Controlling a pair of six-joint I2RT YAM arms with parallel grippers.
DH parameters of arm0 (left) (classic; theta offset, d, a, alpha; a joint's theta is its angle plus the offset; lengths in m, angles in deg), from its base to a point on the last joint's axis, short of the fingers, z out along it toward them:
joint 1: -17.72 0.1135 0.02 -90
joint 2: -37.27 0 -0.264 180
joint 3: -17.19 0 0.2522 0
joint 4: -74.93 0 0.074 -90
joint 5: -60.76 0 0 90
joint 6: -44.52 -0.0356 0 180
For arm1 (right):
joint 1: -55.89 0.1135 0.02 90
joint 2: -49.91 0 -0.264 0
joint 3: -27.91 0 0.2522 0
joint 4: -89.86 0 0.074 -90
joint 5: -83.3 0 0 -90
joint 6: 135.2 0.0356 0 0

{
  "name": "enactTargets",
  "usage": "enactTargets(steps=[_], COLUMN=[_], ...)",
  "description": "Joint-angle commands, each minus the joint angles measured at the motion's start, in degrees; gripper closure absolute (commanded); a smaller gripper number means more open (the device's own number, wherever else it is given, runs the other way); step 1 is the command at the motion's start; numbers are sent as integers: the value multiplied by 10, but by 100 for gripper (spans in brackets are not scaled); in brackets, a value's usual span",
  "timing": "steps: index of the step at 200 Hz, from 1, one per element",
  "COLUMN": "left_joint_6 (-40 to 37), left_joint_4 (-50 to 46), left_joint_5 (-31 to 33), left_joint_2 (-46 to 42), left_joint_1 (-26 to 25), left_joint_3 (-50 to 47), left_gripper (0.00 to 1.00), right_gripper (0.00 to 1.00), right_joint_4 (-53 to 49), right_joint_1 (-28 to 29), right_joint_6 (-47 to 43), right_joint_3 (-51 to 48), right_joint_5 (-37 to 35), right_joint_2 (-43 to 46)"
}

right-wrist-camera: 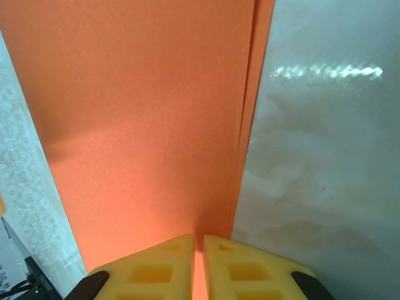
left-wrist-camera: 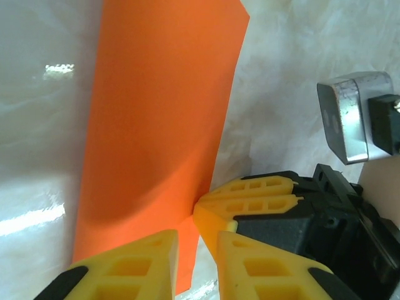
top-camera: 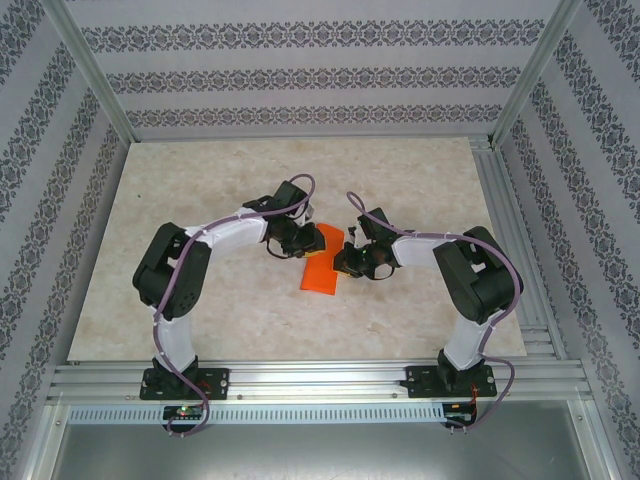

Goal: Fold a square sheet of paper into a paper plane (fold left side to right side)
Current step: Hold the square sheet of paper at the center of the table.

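The orange sheet of paper [top-camera: 322,262] lies on the table as a folded rectangle, two layers showing along its right edge [right-wrist-camera: 250,125]. My left gripper [top-camera: 290,245] is above its left edge. In the left wrist view the left gripper [left-wrist-camera: 197,240] stands open by a narrow gap, with nothing between the fingers. My right gripper [top-camera: 350,262] is at the paper's right edge. Its jaws [right-wrist-camera: 198,240] are shut on the paper [right-wrist-camera: 144,125], orange showing in the slit. The right fingers [left-wrist-camera: 250,194] touch the paper's edge close to my left fingertips.
The beige marbled table [top-camera: 200,200] is bare around the paper. Patterned walls close in the back and sides, and aluminium rails [top-camera: 300,380] run along the near edge by the arm bases. A silver block on the right arm [left-wrist-camera: 350,119] hangs near the left gripper.
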Motion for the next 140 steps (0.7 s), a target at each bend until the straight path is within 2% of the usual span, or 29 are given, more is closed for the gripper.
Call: enactTargets(steps=[1,38,60,140], left_joint_6=[-16,-63,-75,-97], left_joint_4=[28,-26,-34,-32], left_joint_5=[-14,42,50,72], left_joint_2=[18,43,61,78], left_joint_1=[1,2,4,5], left_joint_3=[2,24,30,11], left_gripper=[78,83,86,87], right_gripper=[86,86,86,86], right_joint_4=[-38,-41,-45,-58], right_joint_1=[9,10,11,15], right_joint_6=[-11,-12,-14,-22], right_joint_3=[-5,-7,-8,-5], right_joint_5=[-39,-41,-43,-47], right_joint_2=[-22,-22,-24,-28])
